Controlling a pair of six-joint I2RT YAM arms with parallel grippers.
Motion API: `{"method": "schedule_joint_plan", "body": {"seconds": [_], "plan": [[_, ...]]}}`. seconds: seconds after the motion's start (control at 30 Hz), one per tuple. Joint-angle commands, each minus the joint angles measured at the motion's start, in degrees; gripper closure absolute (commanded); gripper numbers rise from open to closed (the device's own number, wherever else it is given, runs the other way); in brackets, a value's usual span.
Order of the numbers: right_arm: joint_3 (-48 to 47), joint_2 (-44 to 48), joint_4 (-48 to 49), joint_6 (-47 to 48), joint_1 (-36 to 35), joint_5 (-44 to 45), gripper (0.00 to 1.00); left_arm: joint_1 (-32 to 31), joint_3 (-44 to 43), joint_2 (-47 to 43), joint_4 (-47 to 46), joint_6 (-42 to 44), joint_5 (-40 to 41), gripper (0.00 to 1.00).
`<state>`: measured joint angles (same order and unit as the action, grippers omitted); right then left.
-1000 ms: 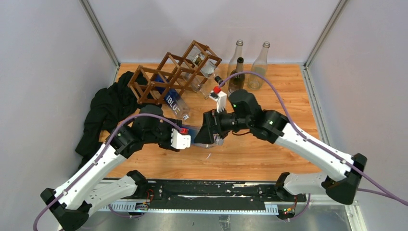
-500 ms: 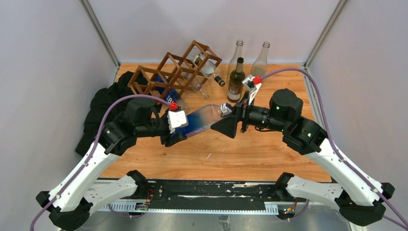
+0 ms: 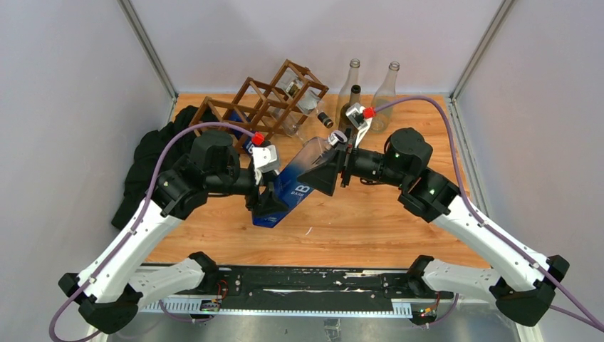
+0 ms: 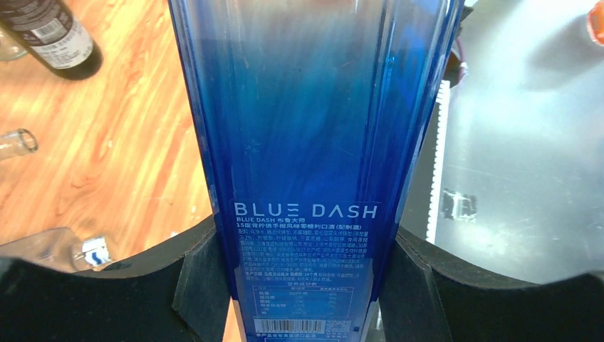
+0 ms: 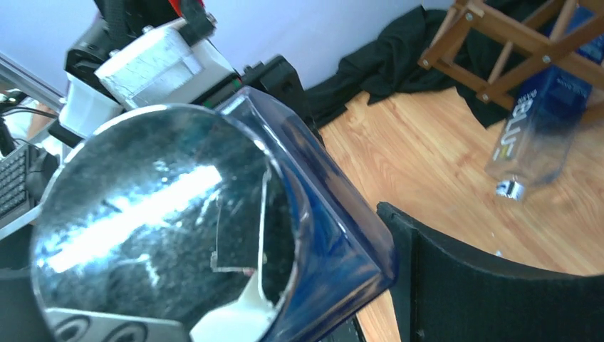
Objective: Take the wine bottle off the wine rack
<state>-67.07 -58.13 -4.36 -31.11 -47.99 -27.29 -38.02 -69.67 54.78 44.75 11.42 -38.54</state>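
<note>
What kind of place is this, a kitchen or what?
Most likely a robot test cell, not a kitchen: bare grey panel walls box in a wooden table, with the left arm and right arm bolted at its near edge.

Bottle (image 3: 295, 187) was tilted mid-table, in front of rack (image 3: 265, 107). Rack sat back-left of centre on table (image 3: 370, 221), second bottle (image 3: 308, 101) lying in its right end cell. Cloth (image 3: 153, 164) lay left of rack, near table's left edge. Three upright bottles (image 3: 387, 92) stood right of rack at the back.
</note>
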Motion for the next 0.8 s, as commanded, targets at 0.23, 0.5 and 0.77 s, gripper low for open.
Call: {"method": "schedule_joint_plan", "body": {"seconds": [0.23,0.5,0.77], "plan": [[0.0,0.2,1.1,4.2,0.0,1.6,1.00,1.8,-7.3,2.9,0.2,-0.5,-5.4,0.26],[-3.9,2.1,-17.2,16.1,3.9,18.4,1.00,15.5,-12.4,9.9,10.2,3.2,1.0,0.00],[-8.4,-4.6,-23.9,20.8,17.6,32.8,1.00,24.7,-16.4,14.7,16.1,7.5,10.2,0.00]]}}
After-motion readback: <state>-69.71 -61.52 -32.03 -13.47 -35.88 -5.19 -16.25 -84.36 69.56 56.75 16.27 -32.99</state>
